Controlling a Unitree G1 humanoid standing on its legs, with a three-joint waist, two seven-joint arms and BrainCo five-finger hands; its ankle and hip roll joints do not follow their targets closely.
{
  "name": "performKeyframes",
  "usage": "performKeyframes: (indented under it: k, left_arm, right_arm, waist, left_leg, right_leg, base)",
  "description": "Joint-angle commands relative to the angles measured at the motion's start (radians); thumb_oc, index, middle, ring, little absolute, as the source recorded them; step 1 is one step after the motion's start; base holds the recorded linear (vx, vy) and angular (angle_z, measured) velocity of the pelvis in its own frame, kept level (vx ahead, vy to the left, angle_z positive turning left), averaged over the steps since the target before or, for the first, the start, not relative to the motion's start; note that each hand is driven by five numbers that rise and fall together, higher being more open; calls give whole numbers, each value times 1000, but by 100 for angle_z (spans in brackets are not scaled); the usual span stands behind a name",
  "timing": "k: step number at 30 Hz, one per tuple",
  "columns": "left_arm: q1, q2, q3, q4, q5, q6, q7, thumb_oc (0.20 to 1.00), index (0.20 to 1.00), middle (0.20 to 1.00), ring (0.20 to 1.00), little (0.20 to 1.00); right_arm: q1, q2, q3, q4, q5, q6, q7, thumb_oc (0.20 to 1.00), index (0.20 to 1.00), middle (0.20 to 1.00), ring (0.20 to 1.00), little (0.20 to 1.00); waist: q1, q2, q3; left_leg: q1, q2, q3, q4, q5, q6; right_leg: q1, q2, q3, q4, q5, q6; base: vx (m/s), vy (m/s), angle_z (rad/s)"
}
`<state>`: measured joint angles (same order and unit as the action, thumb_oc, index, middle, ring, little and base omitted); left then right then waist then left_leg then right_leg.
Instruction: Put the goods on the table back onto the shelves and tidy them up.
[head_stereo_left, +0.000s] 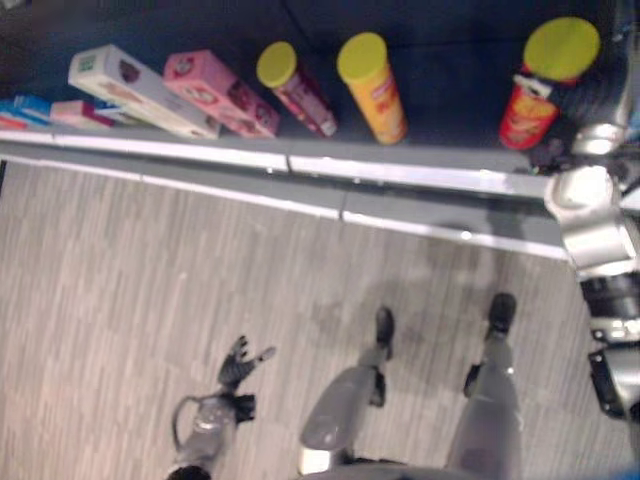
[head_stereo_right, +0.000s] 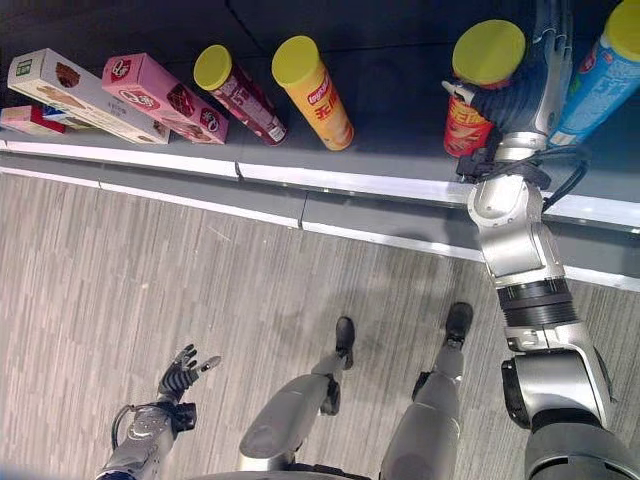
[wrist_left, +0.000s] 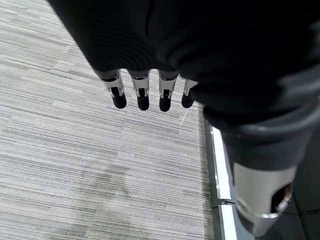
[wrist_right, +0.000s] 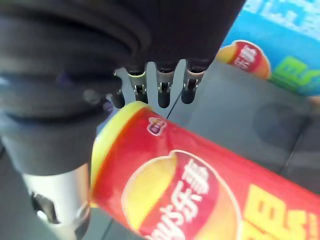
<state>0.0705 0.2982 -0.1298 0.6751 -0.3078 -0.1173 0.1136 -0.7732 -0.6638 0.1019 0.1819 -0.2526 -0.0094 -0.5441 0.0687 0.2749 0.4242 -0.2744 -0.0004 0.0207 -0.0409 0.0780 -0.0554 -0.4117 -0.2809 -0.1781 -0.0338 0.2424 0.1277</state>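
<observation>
Dark shelf (head_stereo_right: 400, 130) above a grey striped floor (head_stereo_right: 150, 290); goods stand in a row along it.

The right hand (head_stereo_right: 520, 95) is open beside the red can (head_stereo_right: 470, 115), fingers spread. The can stands upright on the shelf, long axis vertical, just beside a blue can (head_stereo_right: 600, 80). Further left stand an orange can (head_stereo_right: 315, 92), a maroon can (head_stereo_right: 238, 92) and a pink box (head_stereo_right: 165, 98). The left hand (head_stereo_right: 185, 375) hangs low over the floor, fingers relaxed and empty, well apart from the shelf.
</observation>
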Motion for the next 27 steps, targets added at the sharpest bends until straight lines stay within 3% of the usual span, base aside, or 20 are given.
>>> performKeyframes:
  k: [1,10,12,17,26,27]
  left_arm:
    - [29,70,-55,32,-46,1,1,1000,1000,1000,1000,1000]
    - [30,49,-36,44,-54,10,9,1000,1000,1000,1000,1000]
    - [31,35,-30,45,-58,14,13,1000,1000,1000,1000,1000]
    - [35,25,-17,44,-55,13,15,1000,1000,1000,1000,1000]
    - [37,24,-14,40,-55,13,15,1000,1000,1000,1000,1000]
    - [38,16,17,49,-46,13,17,1000,1000,1000,1000,1000]
  right_arm:
    - [10,19,-8,-67,127,-111,31,1000,1000,1000,1000,1000]
    - [130,106,-67,-290,187,-176,76,1000,1000,1000,1000,1000]
    - [201,161,-55,-352,257,-211,128,1000,1000,1000,1000,1000]
    - [293,183,-25,-400,291,-226,190,1000,1000,1000,1000,1000]
    - [312,180,-21,-406,290,-228,200,1000,1000,1000,1000,1000]
    - [504,178,-24,-416,365,-236,296,1000,1000,1000,1000,1000]
  waist:
    - [23,-51,-69]
    - [-11,-75,-51]
    - [-27,-89,-36]
    - [-47,-105,-23]
    - [-51,-109,-20]
    - [-89,-146,4]
  left_leg:
    - [-36,77,-28,30,-51,-72]
    - [-36,87,-16,27,-50,-76]
    - [-40,93,-5,36,-53,-77]
    - [-44,98,3,40,-52,-80]
    - [-44,99,4,40,-52,-81]
    - [-38,117,15,41,-52,-91]
  right_leg:
    - [-2,-89,50,125,-132,84]
    - [-12,-76,65,121,-130,82]
    - [-19,-72,73,121,-127,81]
    - [-25,-69,80,121,-124,80]
    - [-25,-68,82,119,-124,80]
    - [-23,-57,83,121,-122,79]
  base:
    - [-4,-9,-5]
    - [-7,-3,-4]
    - [-32,-10,-10]
    - [-15,-6,-9]
    - [-3,-4,-4]
    - [-19,-41,-6]
